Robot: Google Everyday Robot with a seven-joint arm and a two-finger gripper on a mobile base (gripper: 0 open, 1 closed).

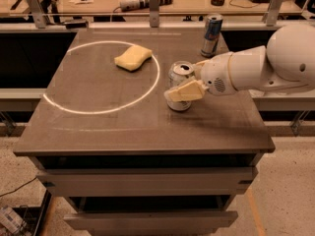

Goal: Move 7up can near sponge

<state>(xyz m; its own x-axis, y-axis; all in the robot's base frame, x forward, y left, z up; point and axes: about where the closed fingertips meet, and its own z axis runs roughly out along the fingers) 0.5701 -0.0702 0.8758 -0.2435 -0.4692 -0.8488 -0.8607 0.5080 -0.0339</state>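
Observation:
The 7up can (175, 77), whitish-silver with a silver top, stands upright on the dark table (123, 132), just outside the right side of a white circle. My gripper (183, 85) reaches in from the right and straddles the can. Its near cream finger (184, 91) lies across the can's front and the far finger sits behind it, and the gripper is still closing on the can. The pale yellow sponge (133, 57) lies inside the circle at its upper right, about a can's height to the left and behind the can.
A slimmer blue-and-silver can (211, 35) stands at the table's back right, behind my arm. The white circle line (156, 77) is marked on the tabletop. A workbench with tools runs along behind the table. Drawers sit below the table's front edge.

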